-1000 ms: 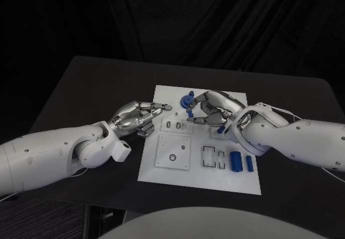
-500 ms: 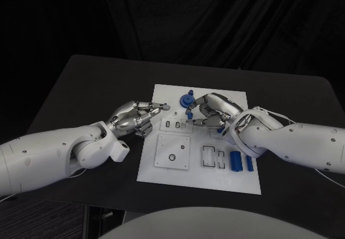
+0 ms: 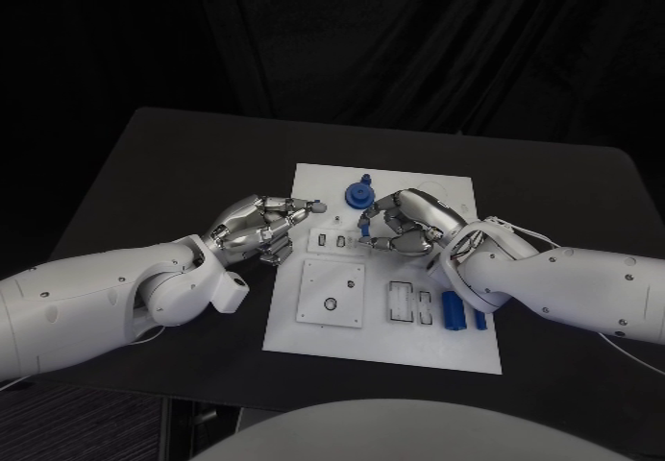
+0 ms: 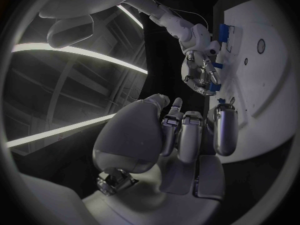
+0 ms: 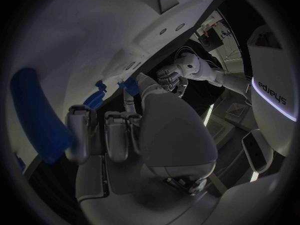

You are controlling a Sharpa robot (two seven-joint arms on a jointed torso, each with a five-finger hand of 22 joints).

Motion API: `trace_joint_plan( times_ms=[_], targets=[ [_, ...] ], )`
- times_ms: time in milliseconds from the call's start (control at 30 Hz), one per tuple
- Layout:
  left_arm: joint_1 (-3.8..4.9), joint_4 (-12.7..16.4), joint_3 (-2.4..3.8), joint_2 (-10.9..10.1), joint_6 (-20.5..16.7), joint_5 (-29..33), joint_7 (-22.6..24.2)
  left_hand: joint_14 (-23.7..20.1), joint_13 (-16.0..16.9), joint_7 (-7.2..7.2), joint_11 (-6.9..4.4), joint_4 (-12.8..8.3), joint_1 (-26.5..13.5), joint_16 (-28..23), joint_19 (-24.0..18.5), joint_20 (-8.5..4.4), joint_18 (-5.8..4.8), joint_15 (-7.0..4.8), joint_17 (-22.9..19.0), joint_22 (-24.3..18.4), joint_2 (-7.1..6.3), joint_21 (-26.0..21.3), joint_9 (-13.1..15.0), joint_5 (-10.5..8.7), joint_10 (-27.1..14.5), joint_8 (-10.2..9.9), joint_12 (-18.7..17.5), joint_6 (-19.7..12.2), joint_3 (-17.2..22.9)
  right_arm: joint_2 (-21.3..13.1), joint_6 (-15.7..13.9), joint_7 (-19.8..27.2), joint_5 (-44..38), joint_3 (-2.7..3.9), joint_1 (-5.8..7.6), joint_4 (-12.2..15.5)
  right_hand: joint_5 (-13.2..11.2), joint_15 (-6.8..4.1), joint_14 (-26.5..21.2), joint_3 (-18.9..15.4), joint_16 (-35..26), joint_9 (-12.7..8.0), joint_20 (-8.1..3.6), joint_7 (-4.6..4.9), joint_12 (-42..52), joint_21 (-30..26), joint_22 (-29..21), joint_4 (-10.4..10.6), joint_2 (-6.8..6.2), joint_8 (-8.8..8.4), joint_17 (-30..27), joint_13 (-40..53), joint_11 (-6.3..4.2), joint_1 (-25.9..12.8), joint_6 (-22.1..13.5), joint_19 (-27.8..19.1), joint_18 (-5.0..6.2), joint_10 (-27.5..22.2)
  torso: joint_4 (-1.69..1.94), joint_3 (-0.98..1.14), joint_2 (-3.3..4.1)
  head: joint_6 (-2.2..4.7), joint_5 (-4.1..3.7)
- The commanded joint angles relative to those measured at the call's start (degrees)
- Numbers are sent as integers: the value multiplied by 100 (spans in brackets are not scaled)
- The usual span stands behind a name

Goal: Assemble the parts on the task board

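Note:
The white task board (image 3: 416,346) lies in the middle of the black table. A round blue part (image 3: 360,195) stands near its far edge. My right hand (image 3: 411,223) hovers over the board's middle, just on the near side of that part, and pinches a small blue piece (image 3: 364,226) at its fingertips. The left wrist view shows that hand (image 4: 199,72) with blue between its fingers. My left hand (image 3: 260,228) sits at the board's left edge with its fingers curled in and a small blue piece at its fingertips. Two blue bars (image 3: 455,309) lie side by side at the board's near right.
A square white plate with a round hole (image 3: 335,293) sits on the board's near left, with narrow slots (image 3: 402,301) beside it. Bare black table (image 3: 181,154) surrounds the board on all sides.
My right hand has drawn slightly left and nearer over the board, fingers still round the small blue piece. My left hand has stayed put.

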Motion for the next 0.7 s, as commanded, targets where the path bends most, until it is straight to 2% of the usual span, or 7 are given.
trace_joint_plan(
  times_ms=[33, 500, 600, 700],
  targets=[
    [-8, 5, 4, 19, 20, 19, 78, 595, 1491, 11, -39, -13, 63, 15, -27, 2, -52, -27, 1509, 590, -15, -25, 4, 13, 606, 8, 12, 26, 17, 4, -184, 140, 84, 3, -35, -18, -84, -7, 585, -10, 17, 15, -10, -215, 15, -33, 1217, -27, 56, 23, 1510, 1510, -4, 64, 247, 107, -5, 606, -5, -9, -6, 0, 6],
    [-9, -5, 3, 50, 41, 19, 61, 595, 1491, 11, -39, -13, 63, 15, -27, 2, -52, -27, 1509, 590, -15, -25, 4, 13, 606, 8, 12, 26, 17, 56, 70, -14, 92, 4, -94, -113, -440, 31, 585, -68, 17, -39, 18, -161, 15, -185, 1168, -16, 107, -39, 1510, 1510, 42, 97, 165, 12, 30, 606, 0, -7, 1, 0, -1],
    [-9, -10, 3, 55, 46, 19, 56, 595, 1491, 12, -38, -13, 62, 15, -24, 2, -53, -27, 1509, 593, -10, -25, 4, 14, 606, 7, 12, 31, 23, 72, 166, -98, 92, 4, -98, -141, -444, 42, 585, -73, 17, -51, 26, -147, 15, -241, 1149, -23, 110, -57, 1510, 1510, 55, 111, 139, -23, 43, 606, 1, -7, 3, 0, -1],
    [-9, -17, 3, 62, 53, 19, 50, 595, 1491, 12, -38, -13, 62, 15, -24, 2, -53, -27, 1509, 593, -10, -25, 4, 14, 606, 7, 12, 31, 23, 88, 265, -168, 92, 4, -100, -171, -323, 77, 585, -87, 17, -71, 56, -119, 15, -411, 1094, -48, 116, -72, 1510, 1510, 87, 149, 126, -132, 83, 606, 2, -7, 5, 0, -2]
  ],
)
